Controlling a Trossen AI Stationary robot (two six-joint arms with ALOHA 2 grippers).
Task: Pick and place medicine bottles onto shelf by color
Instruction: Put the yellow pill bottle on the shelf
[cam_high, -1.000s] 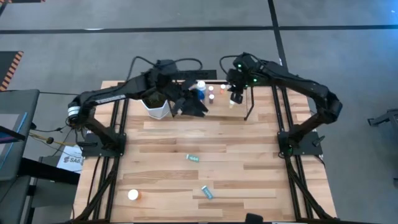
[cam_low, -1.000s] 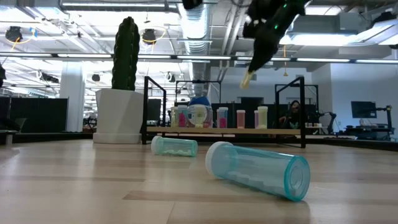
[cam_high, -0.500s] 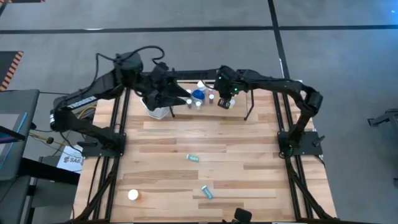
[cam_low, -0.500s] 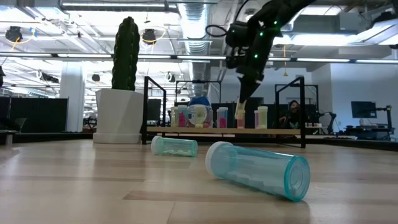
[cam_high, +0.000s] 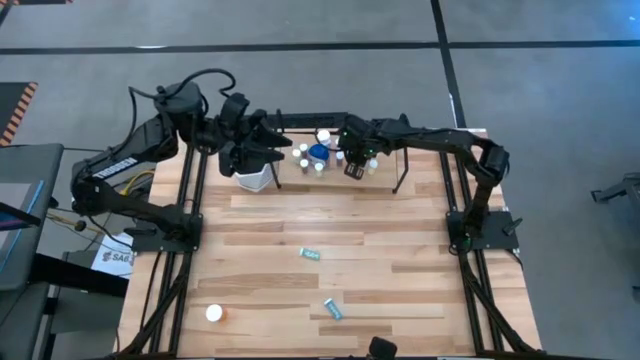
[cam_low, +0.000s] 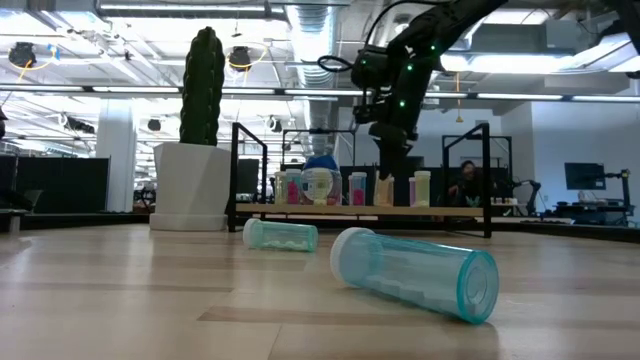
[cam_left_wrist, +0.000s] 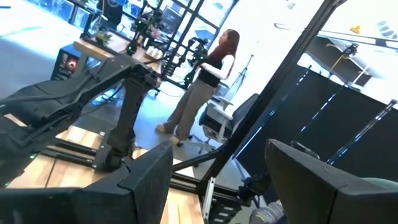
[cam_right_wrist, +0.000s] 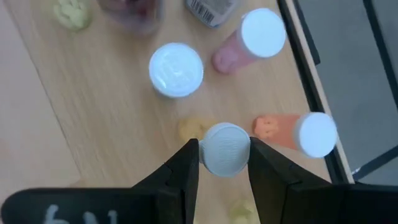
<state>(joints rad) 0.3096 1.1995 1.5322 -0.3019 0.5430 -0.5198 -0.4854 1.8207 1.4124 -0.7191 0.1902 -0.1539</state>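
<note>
My right gripper is over the shelf at the table's far edge, shut on a small pale yellow bottle with a white cap. Other bottles stand on the shelf around it, among them a rounded blue one, a pink one and an orange one. My left gripper is open and holds nothing, raised above the cactus pot. Two teal bottles lie on the table and an orange one stands on it. My right gripper pinches the bottle's white cap between its two fingers, one on each side. The fingers come from above, slanting down. The bottle hangs upright below them, its bottom at the shelf board; whether it stands on the board I cannot tell.
The shelf's black posts and rails frame the board. The tall cactus in its white pot stands left of the shelf. A person stands in the room beyond the table. Bare tabletop lies between the shelf and the lying bottles.
My right gripper has come down toward the shelf and a little toward the table's left, carrying the pale bottle upright down among the bottles there. My left gripper has drawn back from the shelf toward the table's left and risen above the cactus pot, still open.
</note>
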